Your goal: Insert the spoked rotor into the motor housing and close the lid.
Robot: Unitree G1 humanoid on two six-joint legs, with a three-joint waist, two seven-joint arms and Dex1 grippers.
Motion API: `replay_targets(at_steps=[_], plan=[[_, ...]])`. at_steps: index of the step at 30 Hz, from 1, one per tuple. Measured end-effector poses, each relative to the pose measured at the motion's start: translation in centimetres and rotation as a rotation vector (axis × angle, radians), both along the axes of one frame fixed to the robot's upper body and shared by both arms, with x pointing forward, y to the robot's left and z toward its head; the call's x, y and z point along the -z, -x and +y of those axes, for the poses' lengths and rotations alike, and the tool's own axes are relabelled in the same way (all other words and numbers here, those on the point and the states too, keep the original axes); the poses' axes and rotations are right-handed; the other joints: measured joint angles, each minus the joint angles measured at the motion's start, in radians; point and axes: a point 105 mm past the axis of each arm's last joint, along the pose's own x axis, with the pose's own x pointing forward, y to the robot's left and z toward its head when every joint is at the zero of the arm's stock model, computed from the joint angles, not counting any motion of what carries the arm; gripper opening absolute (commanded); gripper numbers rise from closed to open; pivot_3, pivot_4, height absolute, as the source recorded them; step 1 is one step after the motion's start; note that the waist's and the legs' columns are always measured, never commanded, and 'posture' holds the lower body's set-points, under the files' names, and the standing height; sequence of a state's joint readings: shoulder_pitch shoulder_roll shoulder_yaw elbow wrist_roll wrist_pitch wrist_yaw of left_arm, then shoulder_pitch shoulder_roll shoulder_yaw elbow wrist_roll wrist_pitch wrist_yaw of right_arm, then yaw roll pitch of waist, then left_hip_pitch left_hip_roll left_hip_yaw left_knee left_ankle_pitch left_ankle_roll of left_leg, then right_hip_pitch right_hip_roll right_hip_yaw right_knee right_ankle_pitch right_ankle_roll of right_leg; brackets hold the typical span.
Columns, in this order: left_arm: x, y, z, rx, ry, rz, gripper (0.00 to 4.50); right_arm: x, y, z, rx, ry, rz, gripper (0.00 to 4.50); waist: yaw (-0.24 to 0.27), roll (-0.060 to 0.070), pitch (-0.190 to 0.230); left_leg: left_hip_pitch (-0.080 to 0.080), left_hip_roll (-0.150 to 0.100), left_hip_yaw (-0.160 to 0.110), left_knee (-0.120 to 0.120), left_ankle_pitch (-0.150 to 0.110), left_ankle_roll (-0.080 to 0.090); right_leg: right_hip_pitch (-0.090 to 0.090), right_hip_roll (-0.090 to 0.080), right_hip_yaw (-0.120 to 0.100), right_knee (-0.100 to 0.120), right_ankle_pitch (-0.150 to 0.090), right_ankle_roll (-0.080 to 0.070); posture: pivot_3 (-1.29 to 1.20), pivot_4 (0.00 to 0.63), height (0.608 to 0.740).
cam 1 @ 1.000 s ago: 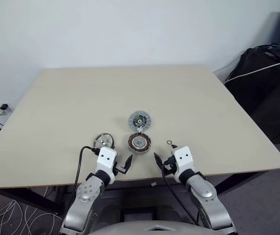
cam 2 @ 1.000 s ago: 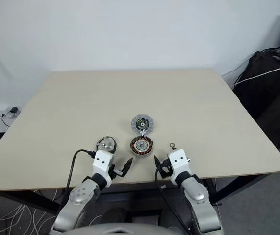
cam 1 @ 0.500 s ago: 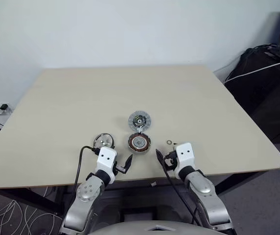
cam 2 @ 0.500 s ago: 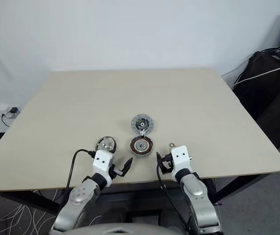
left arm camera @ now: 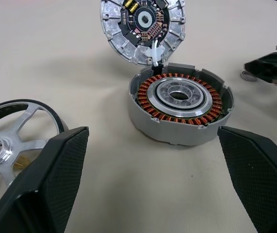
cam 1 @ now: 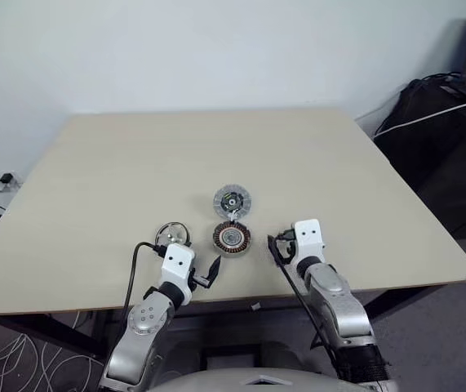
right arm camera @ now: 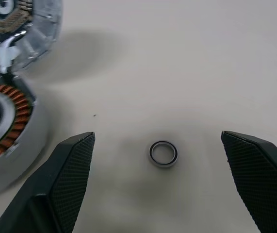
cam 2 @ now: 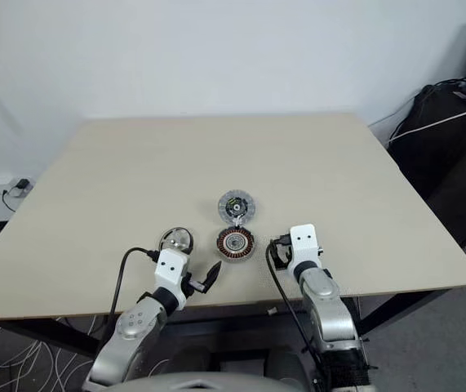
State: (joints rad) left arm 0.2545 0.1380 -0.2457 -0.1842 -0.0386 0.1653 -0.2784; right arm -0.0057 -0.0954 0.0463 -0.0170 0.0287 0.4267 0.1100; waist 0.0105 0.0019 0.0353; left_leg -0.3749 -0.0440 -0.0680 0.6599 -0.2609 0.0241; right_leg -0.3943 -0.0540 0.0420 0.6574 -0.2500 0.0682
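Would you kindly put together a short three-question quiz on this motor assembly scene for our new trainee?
1. True or false: the spoked rotor already sits inside the motor housing.
2. Which face of the lid points up: A plain, B circuit parts?
3. What small item lies between the right gripper fingers?

Key: 1 false, it lies on the table beside the housing. 2 B. 3 a small metal ring.

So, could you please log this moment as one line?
spoked rotor: on table | motor housing: uncovered | lid: beside housing | left gripper: open | right gripper: open

Motor housing (left arm camera: 181, 109) — lid (left arm camera: 142, 29) beside — spoked rotor (left arm camera: 12, 141)
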Motion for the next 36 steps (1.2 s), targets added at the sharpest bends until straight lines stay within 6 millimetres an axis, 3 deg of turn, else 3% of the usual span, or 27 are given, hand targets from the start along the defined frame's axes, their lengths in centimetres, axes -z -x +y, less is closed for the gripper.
replay_targets(at_steps=[10,20,24,33,36], plan=[[0.1,0.0,0.1,-0.009,-0.004,0.001,4.5,2.2,-0.7,-0.6,0.039,0.002,0.078,4.49,-0.012,0.001,0.0,0.0,0.0,0.0,0.0,0.0,0.0,0.001,0.0,0.001,0.001,0.0,0.0,0.0,0.0,0.74],[0.2,0.1,0.2,-0.011,-0.009,0.003,4.5,2.6,-1.1,-0.1,0.041,-0.011,0.075,4.49,-0.024,0.001,-0.001,0.004,0.0,0.0,0.0,0.0,0.0,0.003,0.0,0.001,0.001,0.0,0.0,0.0,0.0,0.74],[0.2,0.1,0.2,-0.01,-0.009,0.003,4.5,2.7,-1.3,0.1,0.041,-0.011,0.074,3.62,-0.025,0.001,-0.001,0.006,0.0,0.001,0.0,0.0,0.0,0.004,0.0,0.002,0.001,0.0,0.0,0.0,0.0,0.74],[0.1,0.1,0.3,-0.015,-0.009,0.003,4.5,2.6,-1.5,0.5,0.034,-0.01,0.067,0.73,-0.022,0.001,-0.001,0.005,0.0,0.001,-0.001,0.0,0.0,0.004,0.0,0.002,0.001,0.0,0.0,0.0,0.0,0.74],[0.1,0.1,0.2,-0.016,-0.008,0.002,4.5,2.6,-1.4,0.3,0.038,0.0,0.065,0.7,-0.022,0.001,0.0,0.005,0.0,0.001,0.0,0.0,0.0,0.003,-0.001,0.002,0.001,0.0,0.0,0.0,0.0,0.74]])
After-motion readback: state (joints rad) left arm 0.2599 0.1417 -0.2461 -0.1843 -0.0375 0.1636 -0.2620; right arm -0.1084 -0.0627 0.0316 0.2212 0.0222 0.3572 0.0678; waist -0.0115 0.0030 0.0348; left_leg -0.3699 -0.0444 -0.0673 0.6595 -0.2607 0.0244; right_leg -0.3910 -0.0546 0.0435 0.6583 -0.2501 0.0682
